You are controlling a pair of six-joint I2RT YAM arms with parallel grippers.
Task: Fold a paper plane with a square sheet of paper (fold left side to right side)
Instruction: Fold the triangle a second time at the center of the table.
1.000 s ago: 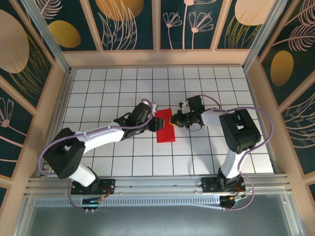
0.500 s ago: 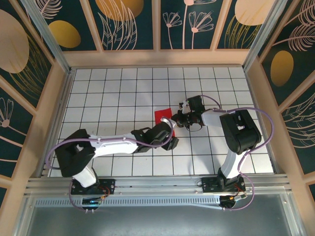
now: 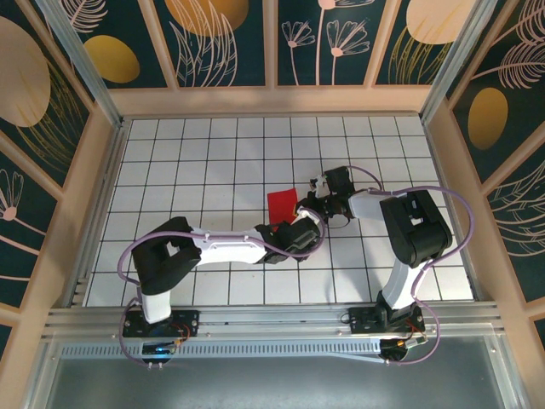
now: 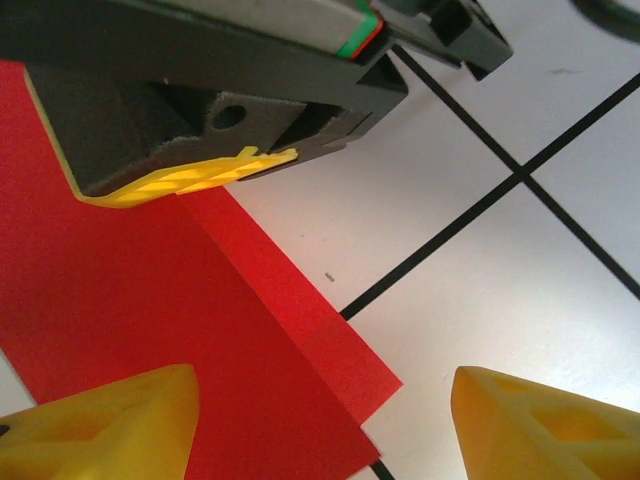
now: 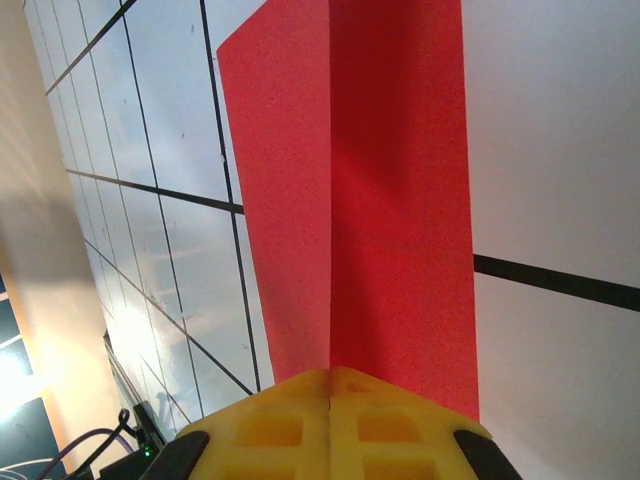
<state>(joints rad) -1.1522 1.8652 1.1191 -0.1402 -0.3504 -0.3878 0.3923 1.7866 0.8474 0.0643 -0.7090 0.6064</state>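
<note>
Swinging right since a second ago, my left gripper (image 4: 320,420) is hovering over the near corner of the square sheet of paper (image 4: 110,300), jaws apart. My right gripper (image 5: 330,395) is pinching its edge mid-table, fingers together on it. Sheet: bright red, folded over on itself, left side onto right. I am judging it light, floppy, tearable; taking edges only.

The left gripper (image 3: 301,233) hides the near part of the red sheet (image 3: 281,203).
</note>
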